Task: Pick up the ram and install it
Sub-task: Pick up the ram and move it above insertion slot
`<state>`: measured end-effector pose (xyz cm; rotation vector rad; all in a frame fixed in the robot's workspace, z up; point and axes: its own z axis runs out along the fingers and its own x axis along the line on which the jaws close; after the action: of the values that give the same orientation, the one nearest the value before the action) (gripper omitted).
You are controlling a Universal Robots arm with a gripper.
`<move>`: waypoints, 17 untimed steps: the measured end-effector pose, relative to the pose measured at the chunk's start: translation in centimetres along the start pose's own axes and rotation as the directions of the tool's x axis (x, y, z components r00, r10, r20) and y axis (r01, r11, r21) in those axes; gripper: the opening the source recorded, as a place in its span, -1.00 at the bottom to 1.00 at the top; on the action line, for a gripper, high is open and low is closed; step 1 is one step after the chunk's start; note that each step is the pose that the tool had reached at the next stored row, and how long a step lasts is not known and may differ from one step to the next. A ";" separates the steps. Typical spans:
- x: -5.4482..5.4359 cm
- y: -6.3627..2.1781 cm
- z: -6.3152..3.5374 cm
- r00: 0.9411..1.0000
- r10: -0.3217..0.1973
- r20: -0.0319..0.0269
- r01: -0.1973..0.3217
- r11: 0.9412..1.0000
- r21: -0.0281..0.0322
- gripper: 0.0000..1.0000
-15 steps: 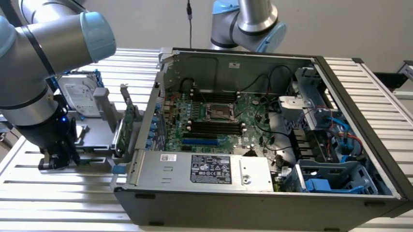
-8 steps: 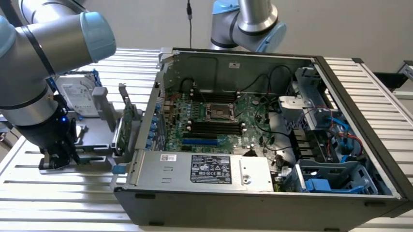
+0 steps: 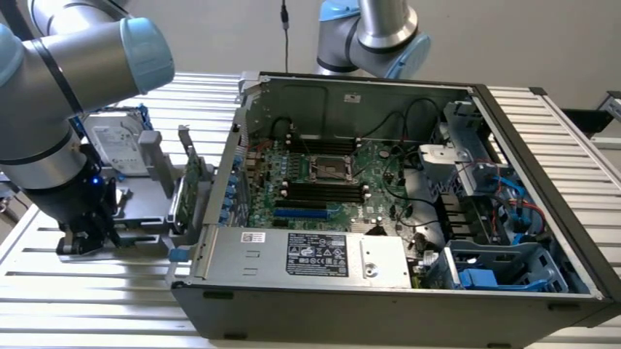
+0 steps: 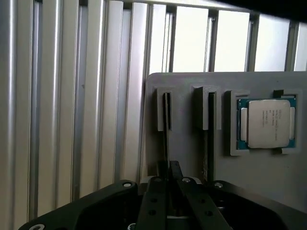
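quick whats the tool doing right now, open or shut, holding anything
Tool: closed on the ram, which stands on edge in a slot of the grey holder.

The arm (image 3: 58, 87) is built of round silver-grey tubes, and its joints are closed with light blue caps. A thin black band is seen around one joint. The wrist part is black, with a small blue light (image 3: 94, 180) on it. The gripper (image 4: 169, 166) is black. Its narrow fingers (image 4: 154, 203) are pierced with small round holes, and silver screws (image 4: 127, 184) are set in its plate.
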<state>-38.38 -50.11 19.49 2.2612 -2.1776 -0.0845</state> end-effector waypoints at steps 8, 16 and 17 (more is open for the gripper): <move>0.0 0.02 -0.34 0.999 0.052 0.002 -0.052 0.999 0.002 -0.72; -0.1 0.09 -2.25 0.999 0.054 0.002 -0.054 0.999 0.002 -0.72; -0.1 0.10 -2.56 0.999 0.054 0.002 -0.054 0.999 0.002 -0.72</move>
<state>-38.38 -50.11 22.06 2.2023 -2.2390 -0.0848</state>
